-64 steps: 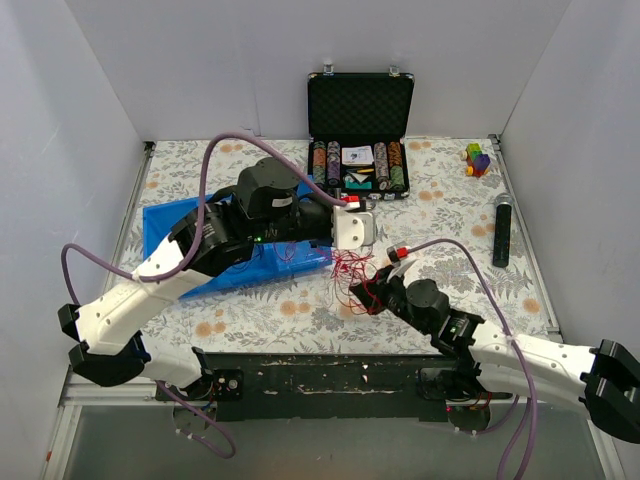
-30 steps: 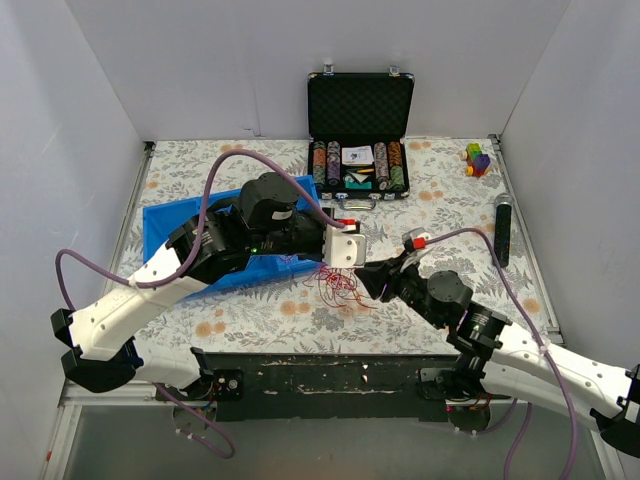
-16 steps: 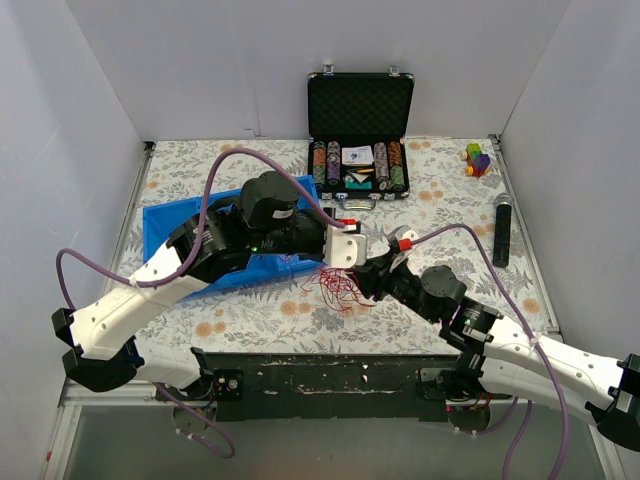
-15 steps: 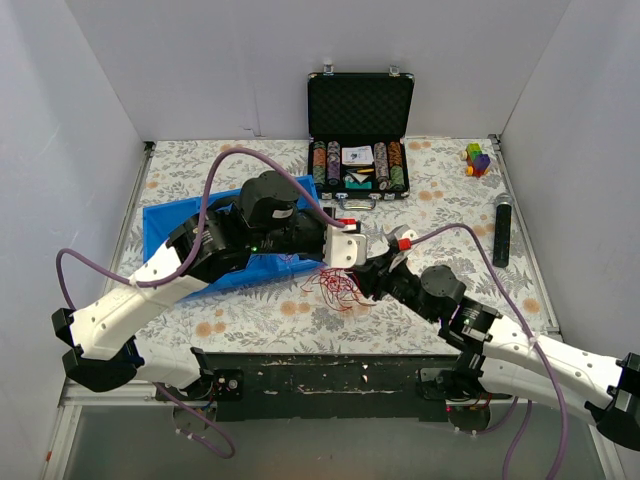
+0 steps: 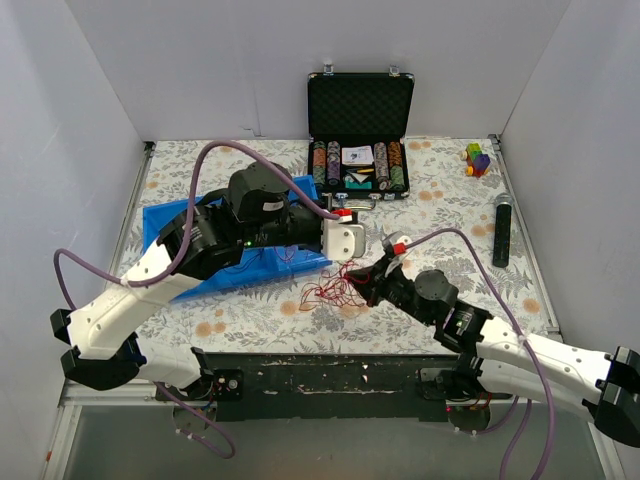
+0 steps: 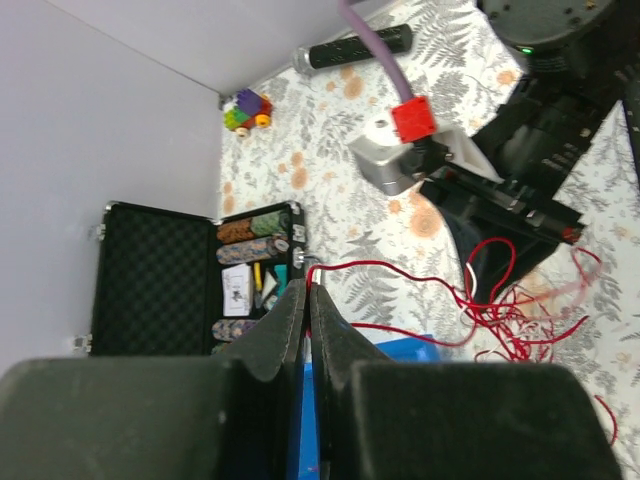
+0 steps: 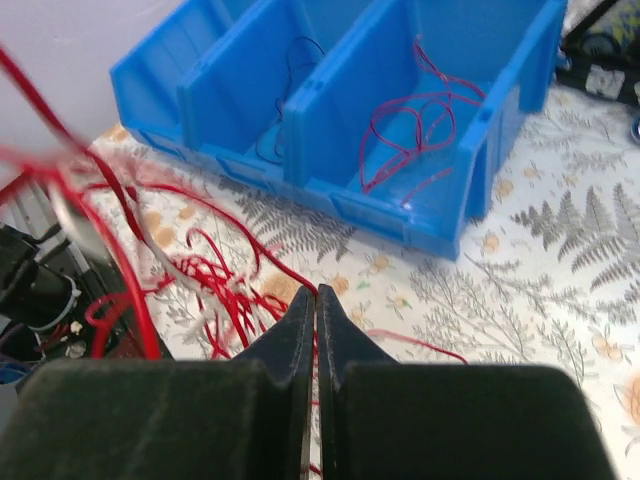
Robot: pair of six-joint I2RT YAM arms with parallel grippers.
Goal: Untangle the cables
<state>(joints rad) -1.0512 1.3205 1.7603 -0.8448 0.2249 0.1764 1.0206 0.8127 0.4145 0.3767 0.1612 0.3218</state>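
The table (image 5: pixel 450 215), covered in a leaf-and-flower cloth, carries everything. On its left side a blue bin (image 5: pixel 165 225) lies partly under the left arm. The right wrist view shows it divided into compartments. The one nearest the case end holds a looped magenta cable (image 7: pixel 400 130). The next one holds a thin dark cable (image 7: pixel 296 62).

At the back stands a black case (image 5: pixel 360 105), lid upright and lined with dark foam. Its tray holds rows of chips (image 5: pixel 395 165) standing on edge, with a white card (image 5: pixel 357 155) between them. The print on the card is too small to read.

The cables (image 5: pixel 328 290) lie as a loose, mostly red tangle on the cloth in front of the bin, between the two arms. At least one white strand (image 7: pixel 150 240) runs through them.

The left gripper (image 6: pixel 309 290) is clenched on a red strand, which runs from its tips down into the tangle. The right gripper (image 7: pixel 316 292) sits just beside the tangle with its fingers pressed together. A red strand runs in at their tips, so it appears to be pinching one.

On the right side a black cylinder (image 5: pixel 502 228) lies on the cloth. A small cluster of coloured blocks (image 5: pixel 477 158) sits in the far right corner.
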